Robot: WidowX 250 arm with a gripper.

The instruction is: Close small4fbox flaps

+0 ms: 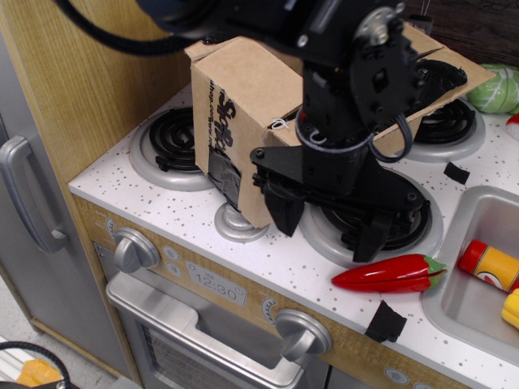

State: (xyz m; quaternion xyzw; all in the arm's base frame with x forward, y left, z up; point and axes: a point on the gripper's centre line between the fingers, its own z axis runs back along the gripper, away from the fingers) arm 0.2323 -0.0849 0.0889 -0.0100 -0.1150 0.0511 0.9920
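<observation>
The small4fbox point(227, 138) is a brown cardboard box with black lettering and a black tape patch, standing on the stovetop between the burners. One near flap point(243, 73) lies folded over its top. A right flap point(454, 73) with black tape sticks out open toward the right. My black gripper point(328, 223) hangs in front of the box's near right side, low over the front right burner. Its two fingers point(285, 212) are spread apart and hold nothing. The arm hides the box's opening and the other flaps.
A red chili pepper point(389, 274) lies by the counter's front edge. Burners sit at the left point(166, 138), front right point(405, 223) and back right point(454, 121). A sink point(478, 300) at right holds a bottle point(491, 263). A green vegetable point(496, 89) lies at the back right. Black tape pieces point(386, 322) lie on the counter.
</observation>
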